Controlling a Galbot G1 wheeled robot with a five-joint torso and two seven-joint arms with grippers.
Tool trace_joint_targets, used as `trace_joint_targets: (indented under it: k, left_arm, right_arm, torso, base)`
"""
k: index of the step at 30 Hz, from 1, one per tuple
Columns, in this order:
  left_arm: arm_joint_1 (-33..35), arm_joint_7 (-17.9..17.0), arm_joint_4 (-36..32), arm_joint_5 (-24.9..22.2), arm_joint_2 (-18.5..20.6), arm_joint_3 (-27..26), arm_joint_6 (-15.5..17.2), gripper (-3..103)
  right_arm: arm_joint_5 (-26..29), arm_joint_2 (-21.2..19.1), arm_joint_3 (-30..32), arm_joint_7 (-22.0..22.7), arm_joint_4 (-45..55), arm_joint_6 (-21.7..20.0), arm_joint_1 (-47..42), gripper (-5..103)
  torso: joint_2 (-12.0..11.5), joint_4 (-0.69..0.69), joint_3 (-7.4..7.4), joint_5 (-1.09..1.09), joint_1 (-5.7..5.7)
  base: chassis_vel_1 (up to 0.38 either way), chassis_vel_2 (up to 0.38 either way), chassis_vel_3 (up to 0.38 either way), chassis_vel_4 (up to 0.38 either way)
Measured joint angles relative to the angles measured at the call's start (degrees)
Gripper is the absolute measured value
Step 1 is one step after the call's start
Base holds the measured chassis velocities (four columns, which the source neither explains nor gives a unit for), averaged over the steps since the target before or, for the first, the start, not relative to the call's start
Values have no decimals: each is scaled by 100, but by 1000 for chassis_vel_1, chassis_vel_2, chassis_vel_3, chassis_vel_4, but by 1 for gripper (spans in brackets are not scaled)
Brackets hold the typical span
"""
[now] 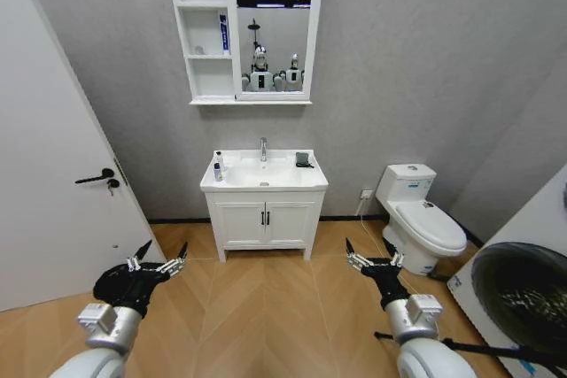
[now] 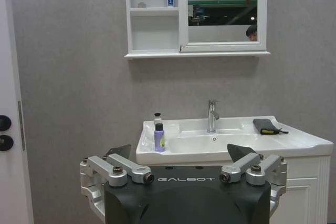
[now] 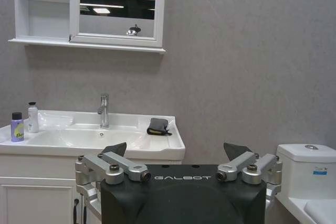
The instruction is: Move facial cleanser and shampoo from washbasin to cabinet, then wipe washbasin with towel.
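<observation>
Two small bottles at the washbasin's nine o'clock corner look light and slick; I'd grip mid-body, both jaws wide, empty.

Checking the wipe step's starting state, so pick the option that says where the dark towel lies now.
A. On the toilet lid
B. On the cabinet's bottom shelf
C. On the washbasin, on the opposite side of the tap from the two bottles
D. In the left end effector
C: the towel lies on the washbasin rim, with the tap between it and the two bottles.
</observation>
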Motion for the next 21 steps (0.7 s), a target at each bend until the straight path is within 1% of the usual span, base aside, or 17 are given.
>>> trace_joint_targets:
  k: [2, 3, 6, 7, 9, 10, 11, 12, 14, 15, 16, 17, 18, 19, 20, 21]
  left_arm:
    - [26, 14, 4, 42, -23, 9, -23, 100]
    - [53, 27, 3, 64, -37, 15, -35, 100]
    - [89, 35, -7, 105, -60, 30, -59, 100]
    - [115, 41, -19, 147, -77, 36, -82, 100]
    - [134, 48, -30, 167, -91, 40, -99, 100]
    - [151, 54, -34, 176, -101, 44, -104, 100]
    - [170, 57, -38, 186, -116, 43, -122, 100]
    - [170, 57, -38, 186, -116, 43, -122, 100]
    - [185, 65, -37, 194, -131, 43, -143, 100]
    - [203, 74, -35, 201, -150, 37, -168, 100]
    - [203, 74, -35, 201, -150, 37, -168, 100]
    - [218, 81, -31, 204, -165, 36, -179, 100]
    - [233, 88, -27, 208, -180, 31, -195, 100]
    - [233, 88, -27, 208, -180, 31, -195, 100]
    - [250, 100, -17, 213, -195, 27, -218, 100]
    - [262, 110, -14, 216, -205, 23, -233, 100]
  right_arm:
    - [-2, 3, -1, 0, 5, -5, -3, 100]
    - [-6, 7, -2, 0, 6, -6, -3, 100]
    - [-16, 22, -4, 0, 7, -6, -15, 100]
    - [-19, 28, -5, 0, 7, -6, -27, 100]
    - [-21, 33, -6, 0, 7, -5, -35, 100]
    - [-23, 34, -6, -1, 7, -4, -36, 100]
    - [-24, 34, -6, -1, 6, 0, -33, 100]
    - [-24, 34, -6, -1, 6, 0, -33, 100]
    - [-24, 34, -5, -1, 7, 2, -31, 100]
    - [-24, 34, -3, -1, 9, 7, -35, 100]
    - [-24, 34, -3, -1, 9, 7, -35, 100]
    - [-24, 34, -2, -1, 9, 9, -38, 100]
    - [-24, 33, -2, -3, 9, 10, -38, 100]
    - [-24, 33, -2, -3, 9, 10, -38, 100]
    - [-24, 33, -2, -4, 9, 14, -42, 100]
    - [-24, 33, -2, -4, 9, 17, -42, 100]
  torso:
    - [-1, 1, 1, 1, 1]
    - [-1, 4, 1, 5, 1]
    - [-1, 2, 1, 0, 3]
    - [-1, 2, 1, 3, 2]
    - [-2, -1, 1, 3, 3]
    - [-1, 0, 1, 0, 3]
    - [-1, 4, 1, 4, 2]
    - [-1, 4, 1, 4, 2]
    - [-2, 2, 1, 0, 2]
    - [-1, -2, 0, 1, 2]
    - [-1, -2, 0, 1, 2]
    - [-2, 2, 1, 1, 2]
    - [-3, 4, 3, 7, 5]
    - [-3, 4, 3, 7, 5]
    - [-2, 2, 1, -1, 3]
    - [-1, -3, 0, -2, 3]
  base:
    - [-179, 190, 206, -181]
    - [-201, 200, 206, -217]
    - [-211, 229, 242, -224]
    - [-235, 227, 245, -266]
    - [-235, 244, 245, -266]
    - [-239, 261, 271, -284]
    - [-280, 289, 271, -278]
    - [-280, 289, 271, -278]
    - [-299, 307, 316, -300]
    - [-323, 335, 329, -354]
    - [-323, 335, 329, -354]
    - [-323, 318, 326, -354]
    - [-338, 318, 380, -347]
    - [-338, 318, 380, -347]
    - [-384, 370, 380, -353]
    - [-334, 352, 375, -353]
